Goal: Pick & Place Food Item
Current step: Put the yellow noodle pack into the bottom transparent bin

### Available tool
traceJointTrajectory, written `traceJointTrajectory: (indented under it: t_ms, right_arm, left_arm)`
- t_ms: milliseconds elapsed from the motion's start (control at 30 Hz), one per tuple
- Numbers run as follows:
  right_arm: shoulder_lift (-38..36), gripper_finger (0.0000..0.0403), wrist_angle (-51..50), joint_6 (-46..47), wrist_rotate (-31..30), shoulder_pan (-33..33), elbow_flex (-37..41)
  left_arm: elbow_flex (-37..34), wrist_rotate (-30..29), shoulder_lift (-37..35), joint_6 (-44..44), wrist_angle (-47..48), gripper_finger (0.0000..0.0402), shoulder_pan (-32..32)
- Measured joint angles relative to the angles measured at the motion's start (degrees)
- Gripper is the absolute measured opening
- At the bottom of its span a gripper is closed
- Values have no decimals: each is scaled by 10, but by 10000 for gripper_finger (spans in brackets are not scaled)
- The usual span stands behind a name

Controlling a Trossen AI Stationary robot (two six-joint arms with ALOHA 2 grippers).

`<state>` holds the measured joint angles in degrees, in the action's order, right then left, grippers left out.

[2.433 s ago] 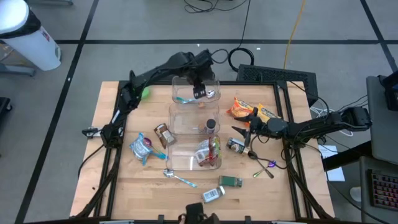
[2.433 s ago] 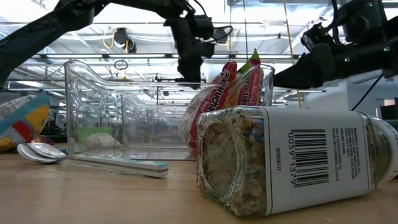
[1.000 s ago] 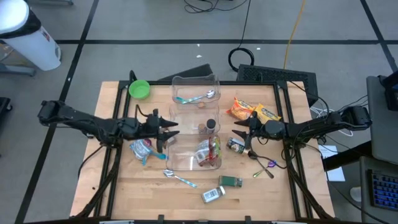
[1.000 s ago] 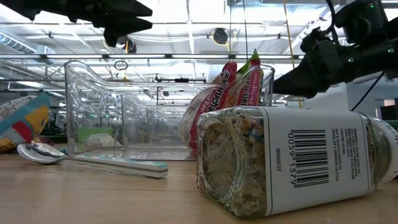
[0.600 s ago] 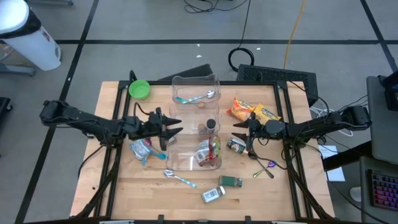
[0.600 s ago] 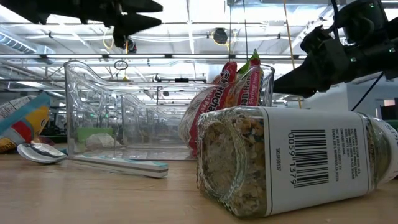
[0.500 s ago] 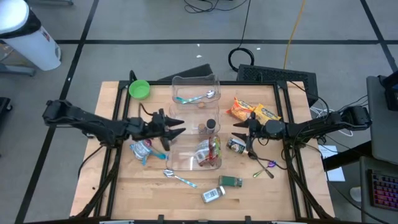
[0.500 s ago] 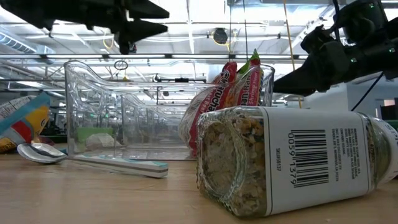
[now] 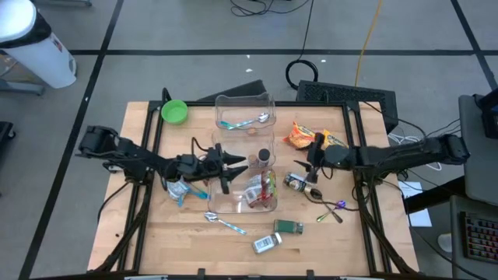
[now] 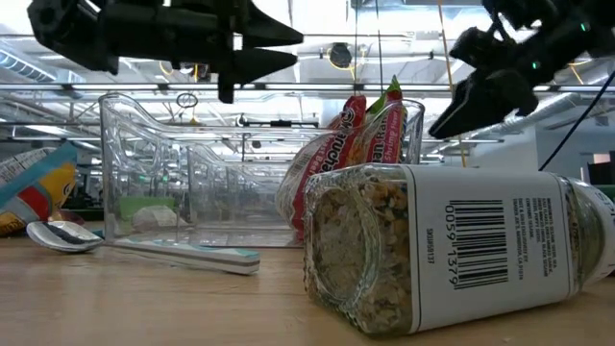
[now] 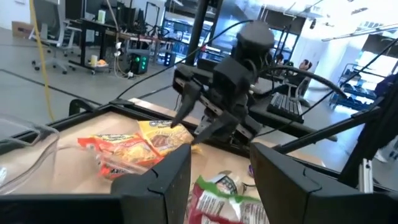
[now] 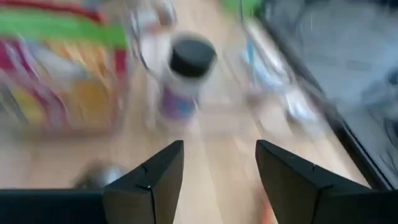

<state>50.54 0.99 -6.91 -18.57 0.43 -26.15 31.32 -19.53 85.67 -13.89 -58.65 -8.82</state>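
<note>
Wooden table (image 9: 163, 233) under two empty, parted claws.

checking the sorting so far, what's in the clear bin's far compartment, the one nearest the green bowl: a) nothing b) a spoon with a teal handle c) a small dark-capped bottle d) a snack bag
b: in the high view a spoon with a teal handle lies in the far compartment of the clear bin, while the snack bag sits in the near compartment and the dark-capped bottle in the middle one.
</note>
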Motion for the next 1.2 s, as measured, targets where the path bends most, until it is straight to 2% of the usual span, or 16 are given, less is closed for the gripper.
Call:
traceJointTrajectory:
  t_ms: [100,233,433,633,767,1033,1200]
  right_arm:
    - [1,192,-172,11,-9,-12,-79]
    - [8,192,-297,-7,-9,-33,-153]
    - [38,192,-350,-46,-7,-87,-204]
    - [84,192,-381,-77,69,-162,-213]
    - [111,192,-395,-127,82,-212,-216]
    - [188,192,-486,-185,85,-294,-294]
    - [266,192,-548,-241,128,-341,-354]
  left_arm:
    - [21,1,23,2,1,170,0]
    - [52,2,46,32,1,170,2]
    - [92,21,51,128,5,170,11]
    - [103,62,51,103,18,170,41]
    - [103,69,51,89,22,170,59]
    - [103,178,51,125,23,170,107]
    - [103,239,51,107,25,170,148]
